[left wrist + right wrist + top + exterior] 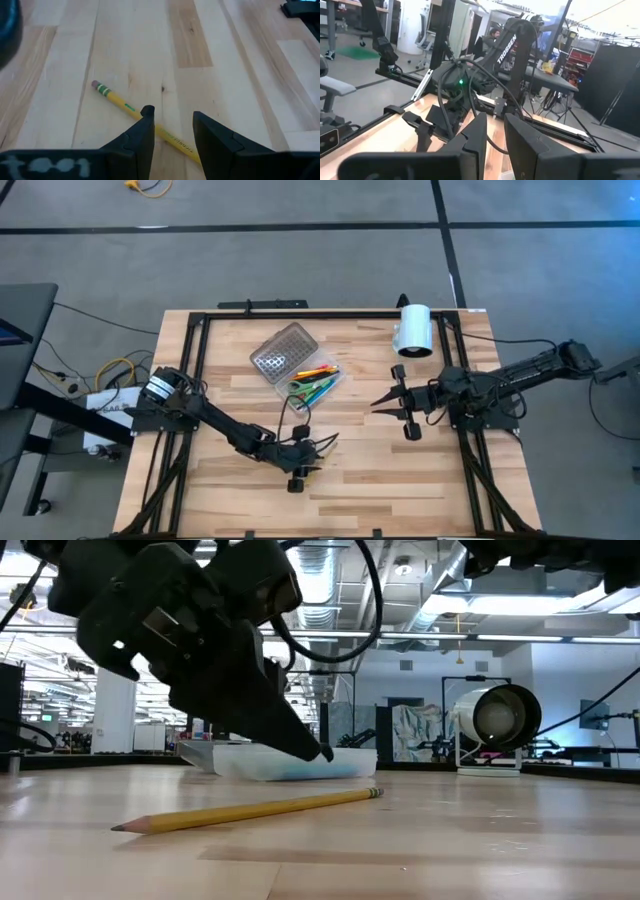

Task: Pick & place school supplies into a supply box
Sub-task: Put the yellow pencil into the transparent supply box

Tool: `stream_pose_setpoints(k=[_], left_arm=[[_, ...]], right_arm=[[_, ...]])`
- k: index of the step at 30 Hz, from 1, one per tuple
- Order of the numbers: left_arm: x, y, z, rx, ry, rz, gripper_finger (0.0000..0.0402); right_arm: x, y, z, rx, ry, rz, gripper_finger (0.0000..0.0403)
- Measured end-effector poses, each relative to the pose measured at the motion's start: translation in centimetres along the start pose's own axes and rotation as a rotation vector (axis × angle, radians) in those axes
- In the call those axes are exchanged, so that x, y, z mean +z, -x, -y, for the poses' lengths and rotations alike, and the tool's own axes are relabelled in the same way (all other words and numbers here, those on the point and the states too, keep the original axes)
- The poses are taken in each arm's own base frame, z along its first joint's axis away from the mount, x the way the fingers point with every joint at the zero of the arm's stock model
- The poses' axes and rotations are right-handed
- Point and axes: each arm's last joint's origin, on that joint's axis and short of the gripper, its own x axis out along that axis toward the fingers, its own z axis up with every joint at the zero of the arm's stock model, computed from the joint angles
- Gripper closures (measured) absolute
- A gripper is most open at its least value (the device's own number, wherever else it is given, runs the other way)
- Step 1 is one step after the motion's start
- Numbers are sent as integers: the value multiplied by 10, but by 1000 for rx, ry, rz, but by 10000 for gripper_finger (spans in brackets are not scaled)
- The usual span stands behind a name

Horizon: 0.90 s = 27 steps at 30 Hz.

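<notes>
Light wooden plank bench [400,470] sat in a black metal frame [300,314]. White cylinder [413,330] lay on its side near the far right corner. Yellow cable [148,187] lay on the grey floor [300,260].

From my overhead feed I see a grey floor [300,270] crossed by dark tape lines [300,227], with a yellow cable [148,186] coiled at the far edge. The wooden table [350,470] sits in a black metal frame [190,360]. Beside it on the left I make out a power strip with trailing cords [70,385] and part of a dark desk [20,310].

At table height I look into a large open workshop: exposed ceiling ducts [340,580], long strip lights [470,635], a white pillar [112,710] and other workbenches far behind. Another view shows me an office chair [332,90], a green floor mat [347,52] and a person [492,35] seated in the distance.
</notes>
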Motion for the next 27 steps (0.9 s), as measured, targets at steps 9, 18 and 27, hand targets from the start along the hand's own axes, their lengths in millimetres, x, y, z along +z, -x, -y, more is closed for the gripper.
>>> stream_pose_setpoints(k=[9, 18, 27], left_arm=[[-16, -16, 2, 3, -3, -43, 278], [-16, -32, 5, -10, -20, -114, 278], [-16, -30, 4, 60, -66, -287, 278]], right_arm=[[0, 0, 0, 1, -8, -3, 339], [1, 0, -6, 35, -9, -3, 339], [2, 0, -13, 28, -8, -21, 339]])
